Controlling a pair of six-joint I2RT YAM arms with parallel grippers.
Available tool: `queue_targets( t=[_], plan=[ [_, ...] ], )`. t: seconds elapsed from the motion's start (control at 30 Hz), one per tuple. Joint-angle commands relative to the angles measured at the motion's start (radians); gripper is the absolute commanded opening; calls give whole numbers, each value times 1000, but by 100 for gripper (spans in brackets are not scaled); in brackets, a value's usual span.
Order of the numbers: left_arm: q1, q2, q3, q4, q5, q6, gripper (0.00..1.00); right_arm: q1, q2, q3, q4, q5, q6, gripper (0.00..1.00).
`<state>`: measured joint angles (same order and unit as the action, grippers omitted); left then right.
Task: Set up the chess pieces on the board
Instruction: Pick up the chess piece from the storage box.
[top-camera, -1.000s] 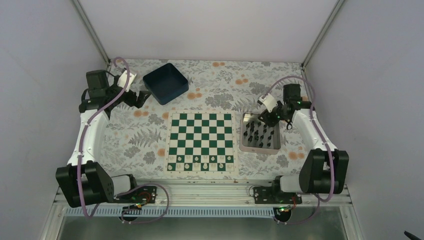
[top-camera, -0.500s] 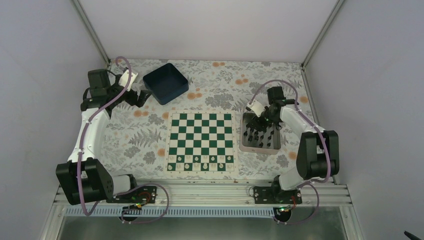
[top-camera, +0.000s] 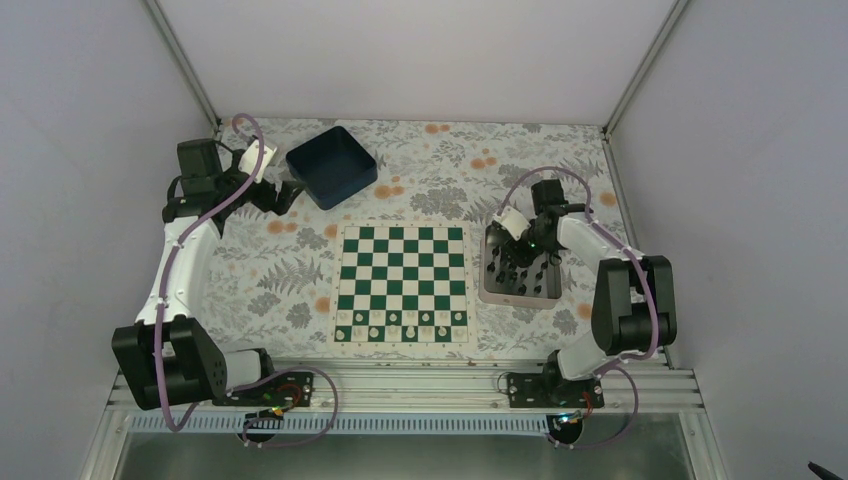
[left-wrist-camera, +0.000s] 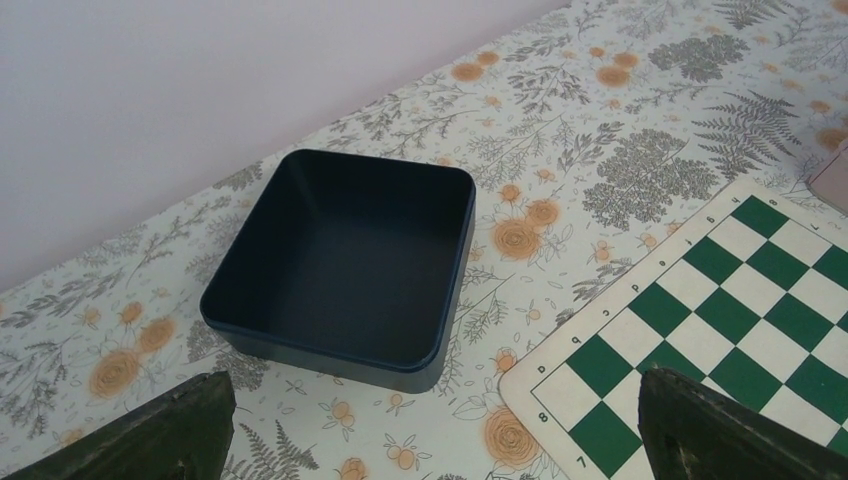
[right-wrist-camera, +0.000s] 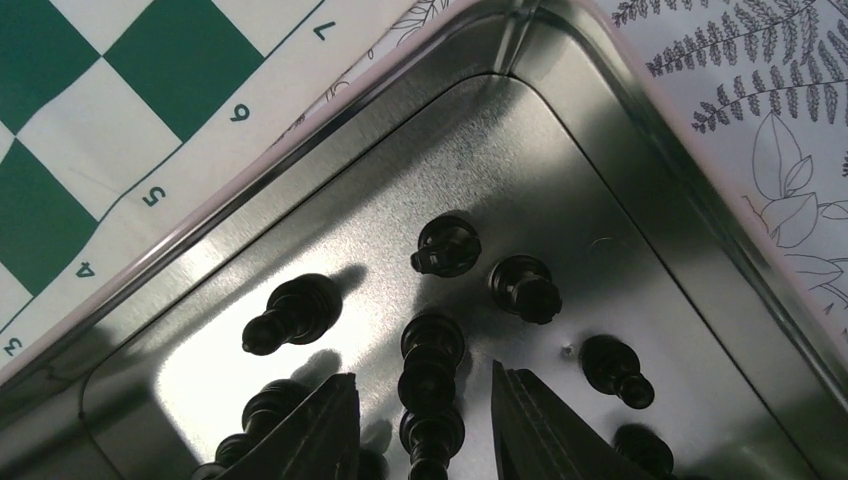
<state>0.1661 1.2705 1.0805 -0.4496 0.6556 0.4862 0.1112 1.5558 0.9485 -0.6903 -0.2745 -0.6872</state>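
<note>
Several black chess pieces (top-camera: 517, 268) stand in the silver tray (top-camera: 520, 299) to the right of the green and white board (top-camera: 402, 262). My right gripper (right-wrist-camera: 422, 375) hangs low over the tray, open. A tall black piece (right-wrist-camera: 432, 352) stands between its fingers (right-wrist-camera: 325, 420) with a gap on each side. More black pieces (right-wrist-camera: 445, 246) stand just beyond it. My left gripper (left-wrist-camera: 432, 378) is wide open and holds nothing. It hovers at the far left, by the board's far-left corner (left-wrist-camera: 560, 385).
A dark blue bin (left-wrist-camera: 345, 260) sits beyond the board's far-left corner, right in front of the left gripper. Small white pieces (top-camera: 400, 322) line the board's near rows. The tray's raised rim (right-wrist-camera: 560, 60) runs close along the board's right edge.
My right arm has moved down into the tray, and its jaws have narrowed around a black piece. The left arm has not moved.
</note>
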Motion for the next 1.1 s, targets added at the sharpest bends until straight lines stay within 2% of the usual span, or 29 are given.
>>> queue_targets(
  t=[0.0, 0.3, 0.37, 0.6, 0.87, 1.07],
  plan=[
    [-2, -8, -11, 6, 27, 18, 100, 8, 17, -14, 27, 8, 7, 35],
    [-2, -11, -13, -1, 38, 29, 100, 12, 32, -23, 48, 13, 13, 21],
    [-2, -11, -13, -5, 41, 32, 100, 12, 28, -24, 54, 16, 16, 16],
    [-2, -21, -16, -7, 47, 29, 100, 14, -47, -1, -2, 8, 7, 5],
    [-2, -30, -17, -9, 60, 27, 100, 68, -143, 188, -186, -2, 10, 4],
    [-3, -30, -9, -6, 68, 22, 100, 203, -68, 417, -265, 8, 31, 4]
  ],
)
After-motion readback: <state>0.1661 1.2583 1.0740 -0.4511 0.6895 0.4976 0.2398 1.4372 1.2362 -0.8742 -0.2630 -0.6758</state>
